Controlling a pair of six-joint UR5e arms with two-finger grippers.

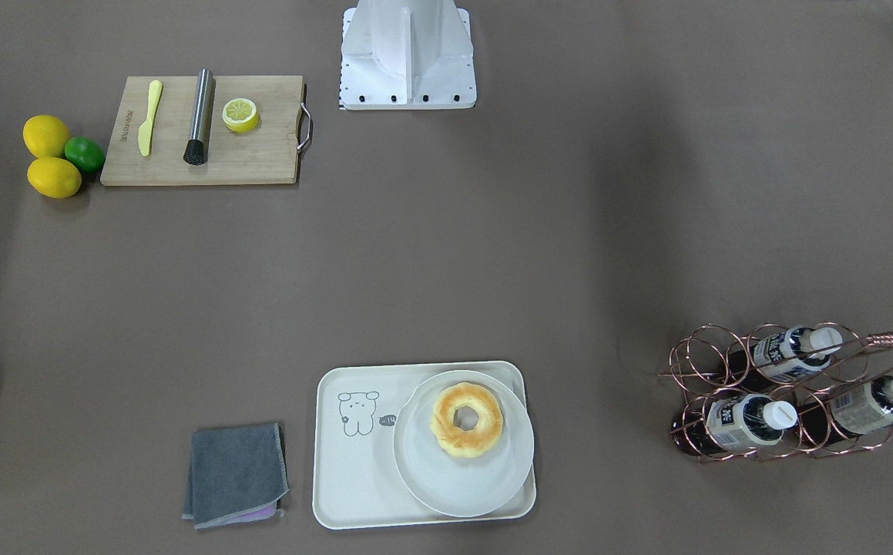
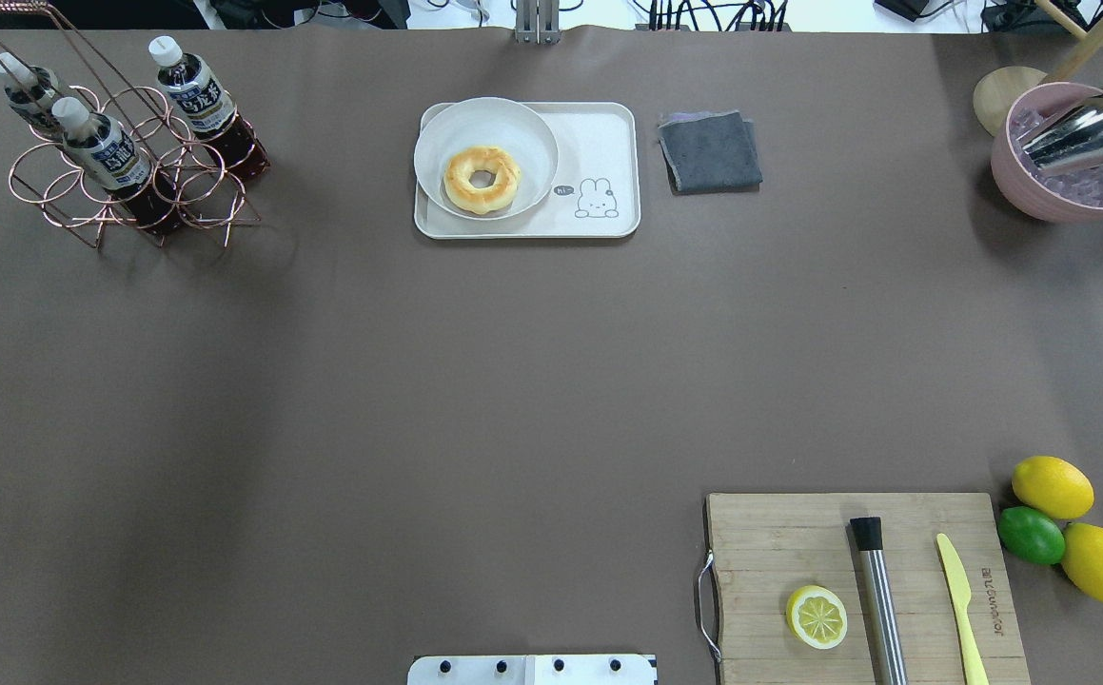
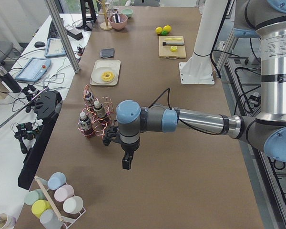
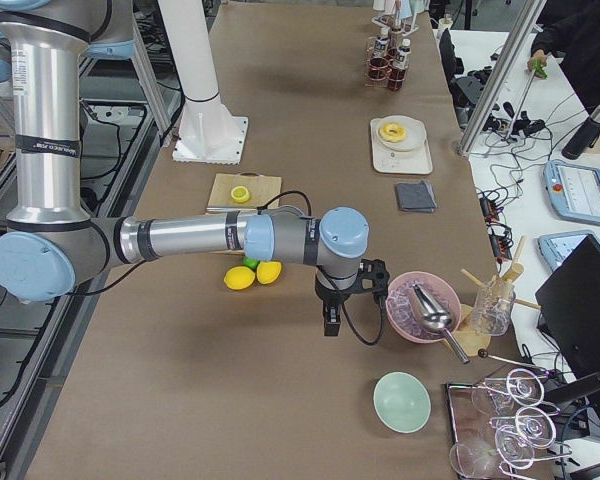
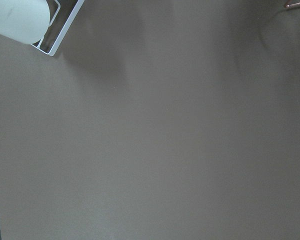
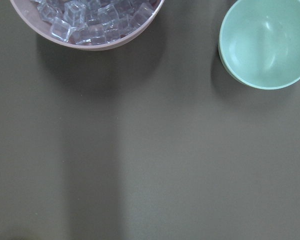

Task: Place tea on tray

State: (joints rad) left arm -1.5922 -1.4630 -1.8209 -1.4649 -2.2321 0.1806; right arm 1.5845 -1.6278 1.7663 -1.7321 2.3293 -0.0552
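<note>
Three tea bottles (image 1: pixel 748 421) with white caps lie in a copper wire rack (image 1: pixel 723 362) at the table's far left in the overhead view (image 2: pixel 104 150). The cream tray (image 1: pixel 354 478) with a bear drawing holds a round white plate (image 1: pixel 446 486) with a doughnut (image 1: pixel 467 420); it shows in the overhead view (image 2: pixel 599 133) too. My left gripper (image 3: pixel 127 162) hangs above the table near the rack, seen only in the exterior left view. My right gripper (image 4: pixel 330 325) hangs beside a pink ice bowl (image 4: pixel 415 305). I cannot tell whether either is open.
A grey cloth (image 1: pixel 236 474) lies beside the tray. A wooden cutting board (image 1: pixel 199 166) carries a yellow knife, a metal muddler and a lemon half. Two lemons and a lime (image 1: pixel 84 153) sit next to it. A mint bowl (image 6: pixel 264 42) is near the ice bowl.
</note>
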